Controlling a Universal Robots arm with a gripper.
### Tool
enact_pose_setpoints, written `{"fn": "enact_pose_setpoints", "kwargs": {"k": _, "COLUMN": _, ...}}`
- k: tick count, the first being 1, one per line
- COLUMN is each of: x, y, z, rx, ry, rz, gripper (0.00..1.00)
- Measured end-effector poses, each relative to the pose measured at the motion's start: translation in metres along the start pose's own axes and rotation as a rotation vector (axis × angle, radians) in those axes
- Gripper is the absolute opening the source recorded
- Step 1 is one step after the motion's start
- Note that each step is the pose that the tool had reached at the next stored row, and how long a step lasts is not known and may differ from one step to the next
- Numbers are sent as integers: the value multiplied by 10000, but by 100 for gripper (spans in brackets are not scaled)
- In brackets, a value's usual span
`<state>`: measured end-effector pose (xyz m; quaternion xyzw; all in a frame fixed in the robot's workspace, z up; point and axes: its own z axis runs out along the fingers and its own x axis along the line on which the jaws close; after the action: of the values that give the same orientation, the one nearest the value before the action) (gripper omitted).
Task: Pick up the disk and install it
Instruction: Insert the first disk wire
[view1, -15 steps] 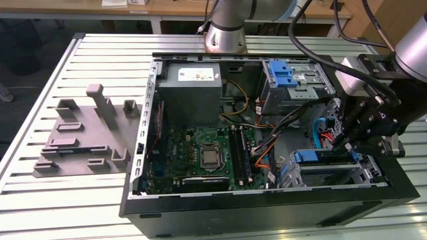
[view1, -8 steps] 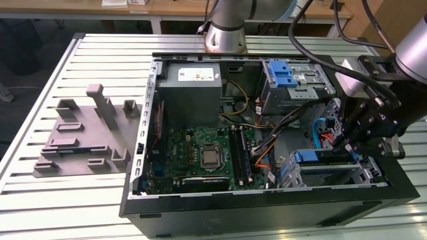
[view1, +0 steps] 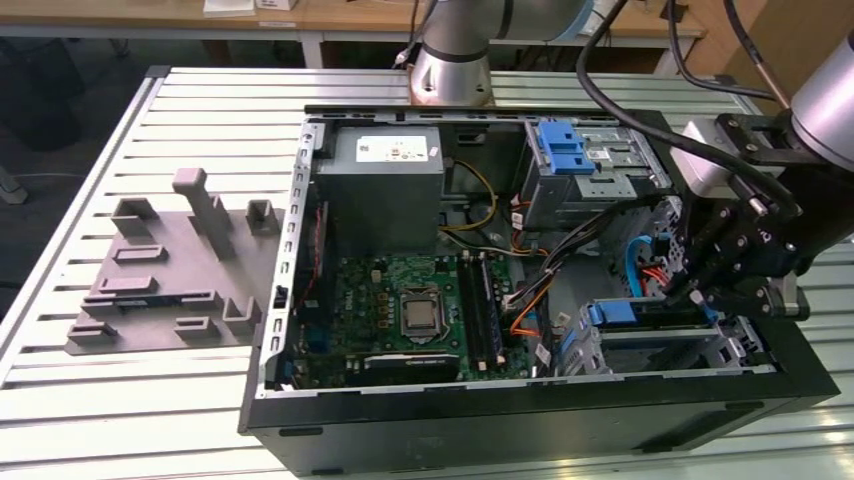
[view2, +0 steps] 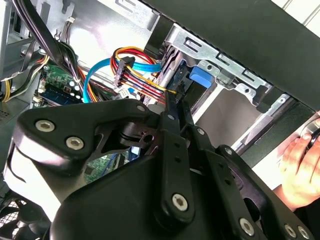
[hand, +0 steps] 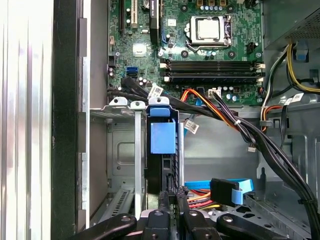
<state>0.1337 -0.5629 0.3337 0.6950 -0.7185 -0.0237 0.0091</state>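
One black multi-link gripper (view1: 705, 285) hangs at the right of the exterior frame, lowered into the open black desktop computer case (view1: 534, 400) that lies on its side on a ribbed silver metal table (view1: 120, 400). Its slender fingers (hand: 167, 200) reach from the lower middle of the first wrist frame and stand nearly together, closed on the near edge of the disk (hand: 161, 165), a thin dark slab seen edge-on with a blue plastic rail and blue tab on it. That disk sits upright in a slot of the silver sheet-metal drive cage (hand: 120, 150), left of centre in the first wrist frame; in the second wrist view the same blue tab (view2: 200, 77) appears above centre, just beyond the fingertips (view2: 172, 102). In the exterior view the cage (view1: 667, 340) lies at the lower right of the case interior, with a blue latch piece (view1: 630, 312) on top. Just beside the fingers, in both wrist views, runs a bundle of red, orange and light-blue cables (hand: 220, 192). A green motherboard (view1: 414, 310) fills the middle of the case, a grey power-supply box (view1: 387, 175) lies above it, and a second metal bay with a blue bracket (view1: 567, 150) sits at upper right. A grey moulded fixture block (view1: 174, 270) rests on the table at the left. A person's hand (view2: 300, 170) is beyond the case edge at the right of the second wrist frame.
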Motion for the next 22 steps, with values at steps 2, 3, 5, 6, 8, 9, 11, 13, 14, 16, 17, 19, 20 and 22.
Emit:
{"fn": "enact_pose_setpoints", "kwargs": {"k": 2, "x": 0, "y": 0, "z": 2, "rx": 0, "ry": 0, "rz": 3, "gripper": 17}}
{"fn": "enact_pose_setpoints", "kwargs": {"k": 3, "x": 0, "y": 0, "z": 3, "rx": 0, "ry": 0, "rz": 4, "gripper": 17}}
{"fn": "enact_pose_setpoints", "kwargs": {"k": 5, "x": 1, "y": -1, "z": 4, "rx": 0, "ry": -2, "rz": 6, "gripper": 17}}
{"fn": "enact_pose_setpoints", "kwargs": {"k": 6, "x": 1, "y": -2, "z": 5, "rx": 0, "ry": -3, "rz": 8, "gripper": 17}}
{"fn": "enact_pose_setpoints", "kwargs": {"k": 8, "x": 0, "y": -4, "z": 5, "rx": -1, "ry": -3, "rz": 7, "gripper": 17}}
{"fn": "enact_pose_setpoints", "kwargs": {"k": 9, "x": 0, "y": -5, "z": 4, "rx": -1, "ry": -3, "rz": 6, "gripper": 17}}
{"fn": "enact_pose_setpoints", "kwargs": {"k": 11, "x": 0, "y": -9, "z": 3, "rx": -1, "ry": -3, "rz": 5, "gripper": 17}}
{"fn": "enact_pose_setpoints", "kwargs": {"k": 13, "x": 0, "y": -8, "z": -11, "rx": -3, "ry": -4, "rz": 6, "gripper": 17}}
{"fn": "enact_pose_setpoints", "kwargs": {"k": 14, "x": 0, "y": -8, "z": -21, "rx": -3, "ry": -2, "rz": 7, "gripper": 17}}
{"fn": "enact_pose_setpoints", "kwargs": {"k": 16, "x": 0, "y": -8, "z": -23, "rx": -4, "ry": -3, "rz": 7, "gripper": 17}}
{"fn": "enact_pose_setpoints", "kwargs": {"k": 17, "x": 0, "y": -8, "z": -23, "rx": -4, "ry": -3, "rz": 12, "gripper": 17}}
{"fn": "enact_pose_setpoints", "kwargs": {"k": 19, "x": 1, "y": -9, "z": -23, "rx": -4, "ry": -3, "rz": 38, "gripper": 17}}
{"fn": "enact_pose_setpoints", "kwargs": {"k": 20, "x": 1, "y": -9, "z": -22, "rx": -3, "ry": -3, "rz": 52, "gripper": 17}}
{"fn": "enact_pose_setpoints", "kwargs": {"k": 22, "x": 2, "y": -9, "z": -18, "rx": -3, "ry": -5, "rz": 70, "gripper": 17}}
